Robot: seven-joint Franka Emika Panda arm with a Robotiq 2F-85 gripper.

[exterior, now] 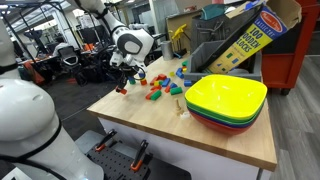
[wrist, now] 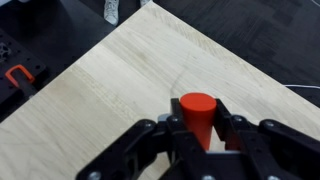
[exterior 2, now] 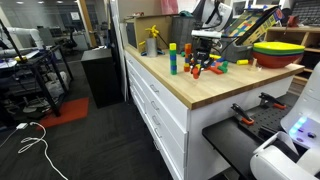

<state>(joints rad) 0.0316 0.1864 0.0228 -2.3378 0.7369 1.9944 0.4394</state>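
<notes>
Closest to my wrist camera, the gripper is pinching a red block, a short round peg standing upright between the two fingers. The jaws are pressed in against its sides. Beneath it is bare wooden tabletop. I cannot tell whether the peg's base touches the wood or hangs just above it.

In an exterior view the gripper sits near the table's corner, and the peg shows as a red spot right under it. A little farther along lies a loose scatter of coloured blocks, apart from my peg. Past them stands a stack of bowls, yellow on top. Behind the bowls a blocks box leans at a tilt.

I judge the step in hand to be the carry, with the grip made and the peg not yet set anywhere. Any move from here calls for a steady pinch and enough height to pass over the scattered blocks without knocking them.
</notes>
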